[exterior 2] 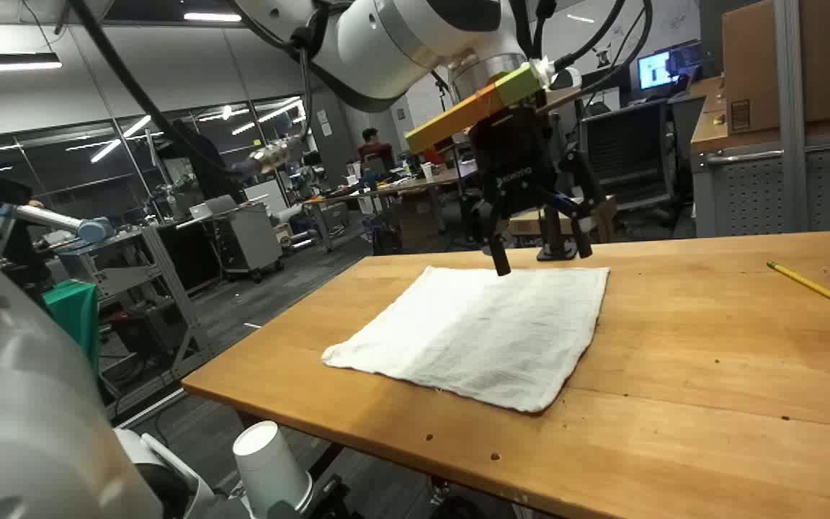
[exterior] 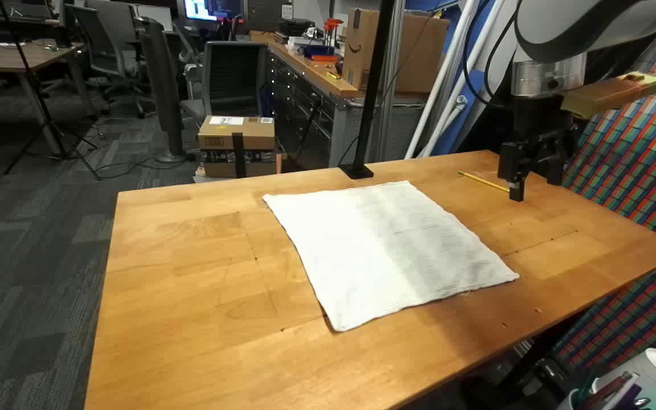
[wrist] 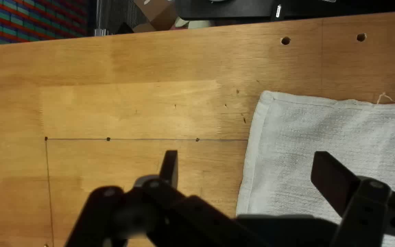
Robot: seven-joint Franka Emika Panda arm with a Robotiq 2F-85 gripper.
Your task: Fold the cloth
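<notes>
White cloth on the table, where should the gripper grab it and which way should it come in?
Probably best at the hem facing the pencil, coming straight down and pinching across it. The cloth lies flat and thin, so its middle offers little to hold; in the wrist view, the open gripper appears astride that hem.

The gripper point(exterior 2: 544, 261) hangs spread wide, pointing down.

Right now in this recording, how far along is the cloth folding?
No fold shows yet: the white cloth lies spread out on the table. Nothing is in hand, as the gripper hangs open and empty. The grasp and whole fold apparently remain.
</notes>
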